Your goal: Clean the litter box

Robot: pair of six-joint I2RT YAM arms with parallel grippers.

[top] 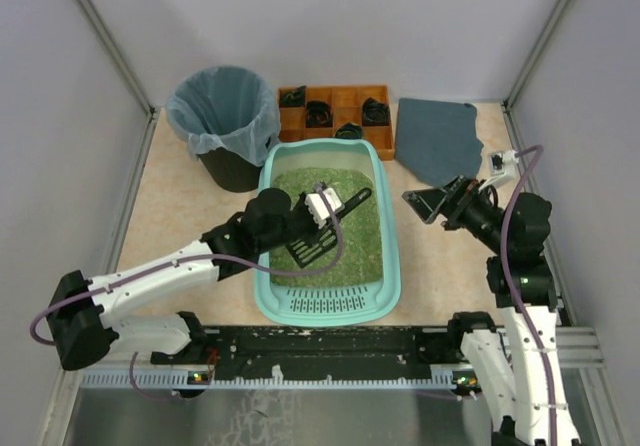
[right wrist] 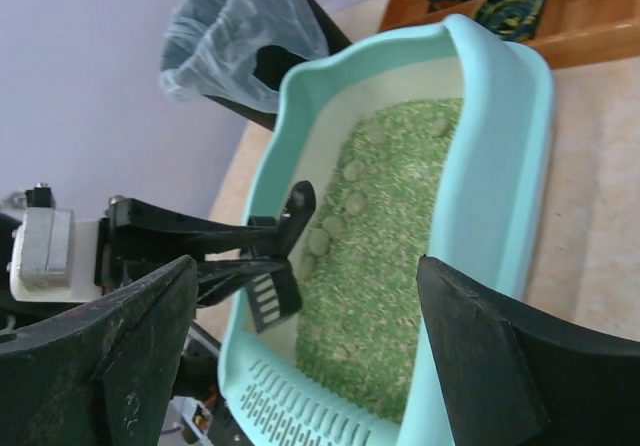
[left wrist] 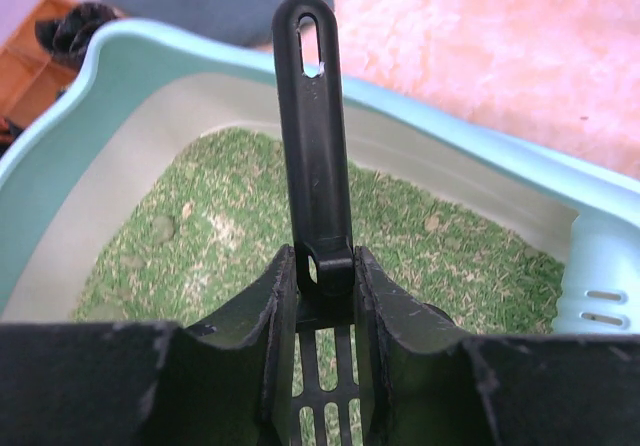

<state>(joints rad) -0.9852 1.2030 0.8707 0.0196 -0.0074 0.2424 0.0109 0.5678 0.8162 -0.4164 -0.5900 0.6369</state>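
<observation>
1. Teal plastic forms the litter box, which sits on the desk between the two arms, in front of the black bin and the orange tray.
2. Its long axis runs from near to far, leaning slightly to the right at the near end. The slotted lip faces the arm bases and the plain rounded end faces the orange tray.
3. Judging by its look, the shell is stiff and smooth, so the walls would be slippery. Loaded with green litter it is likely heavy for one hand and would spill if tilted. The rolled rim or the slotted lip looks like the best place to hold or steady it.
4. The litter is loose grain with pale round clumps on top, probably crumbly if pressed.
5. The left hand is clamped narrowly on the black scoop, gripping where the handle meets the slotted blade. The scoop looks light and rigid. Its handle points to the far right and its blade to the near left, over the litter.
6. The right hand stands wide and holds nothing, beside the box's right wall.
</observation>
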